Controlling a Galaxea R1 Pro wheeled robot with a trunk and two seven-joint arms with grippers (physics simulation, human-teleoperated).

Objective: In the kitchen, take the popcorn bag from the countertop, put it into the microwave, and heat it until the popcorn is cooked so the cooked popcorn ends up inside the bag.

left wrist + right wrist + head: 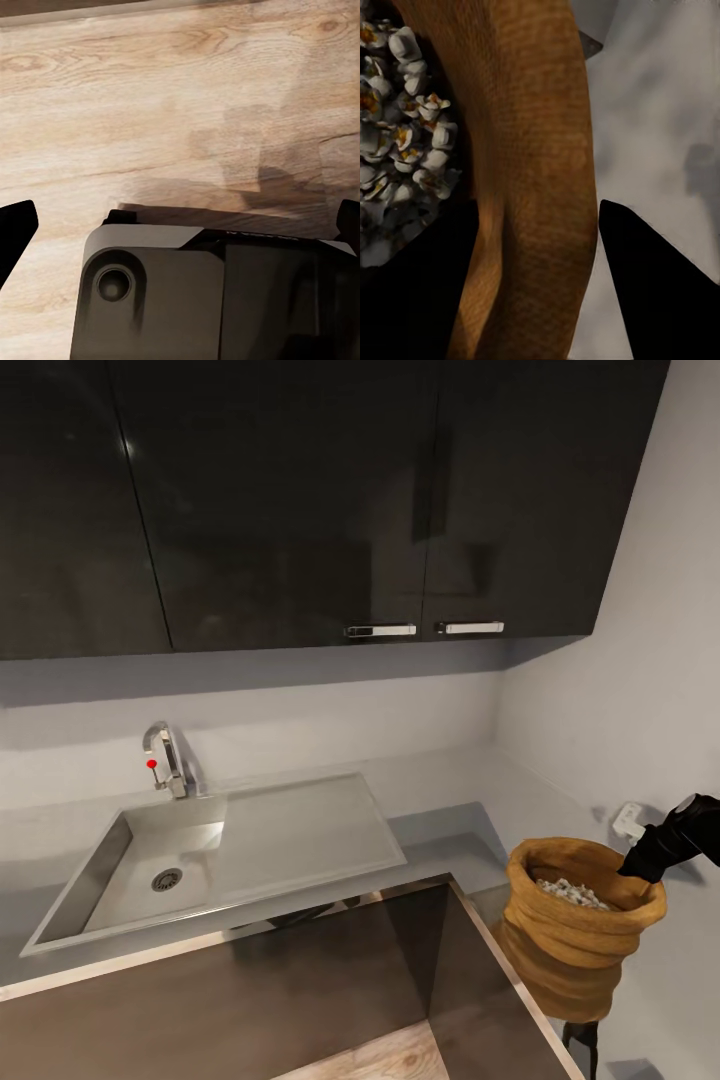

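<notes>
The tan popcorn bag [575, 950] stands upright at the right, over the countertop [440, 835] by the side wall. White popped popcorn [572, 893] fills its open top. My right gripper [640, 872] reaches in from the right and is shut on the bag's thick rolled rim [532, 150], one finger inside next to the popcorn [405, 142], the other finger [652, 285] outside. Whether the bag's bottom touches the counter I cannot tell. My left gripper [180, 225] hangs open over the wooden floor [150, 97]. The microwave is out of view.
A steel sink [150, 860] with a drainboard and a tap [165, 758] is set into the counter at the left. Dark glossy wall cabinets [300, 500] hang above. A white socket [628, 820] sits on the right wall behind the bag. Dark cabinet fronts [300, 980] lie below.
</notes>
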